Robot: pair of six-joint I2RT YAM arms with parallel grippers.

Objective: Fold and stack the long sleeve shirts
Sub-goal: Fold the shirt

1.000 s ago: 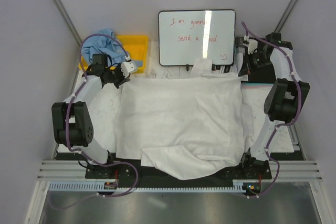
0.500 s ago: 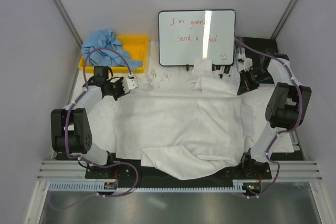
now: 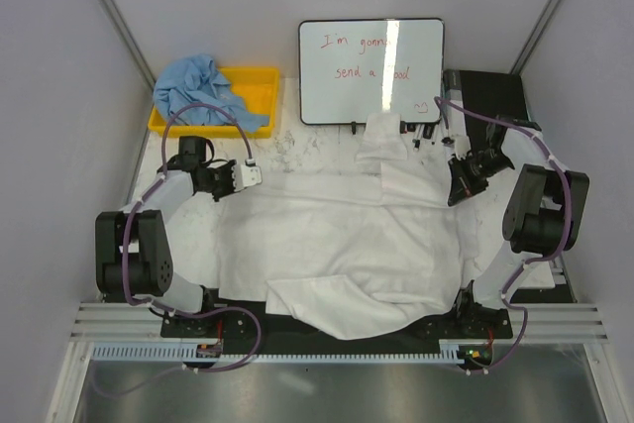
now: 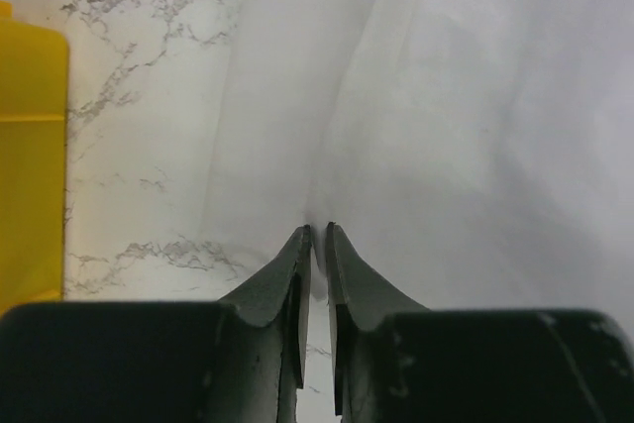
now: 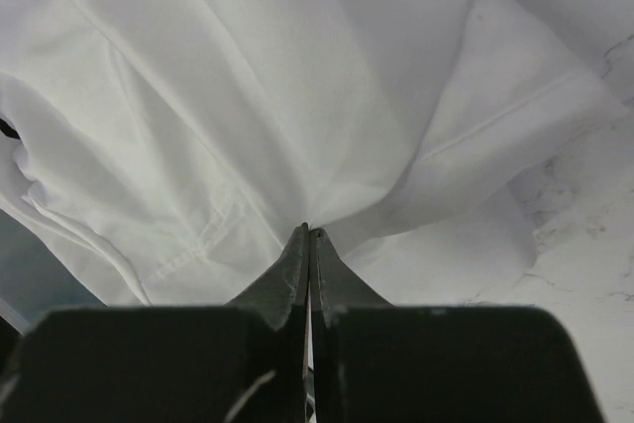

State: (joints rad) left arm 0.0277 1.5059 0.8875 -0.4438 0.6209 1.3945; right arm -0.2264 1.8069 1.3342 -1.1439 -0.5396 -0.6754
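The white long sleeve shirt (image 3: 347, 240) lies spread over the middle of the table, its near edge folded up and hanging over the front. My left gripper (image 3: 248, 174) is shut on the shirt's far left corner; the left wrist view shows its tips (image 4: 318, 235) pinching the cloth (image 4: 456, 116). My right gripper (image 3: 456, 188) is shut on the far right corner; its tips (image 5: 308, 233) pinch gathered white cloth (image 5: 258, 96). The light blue long sleeve shirt (image 3: 198, 86) lies crumpled over the yellow bin's left end.
A yellow bin (image 3: 248, 96) stands at the back left, also seen in the left wrist view (image 4: 30, 165). A whiteboard (image 3: 371, 69) with red writing stands at the back centre. A black box (image 3: 485, 91) sits at the back right. Marble tabletop (image 4: 139, 96) shows beside the shirt.
Both grippers have drawn the shirt's far edge toward the near side, folding it back. The left gripper moved away from the bin, so the blue shirt now shows in full.
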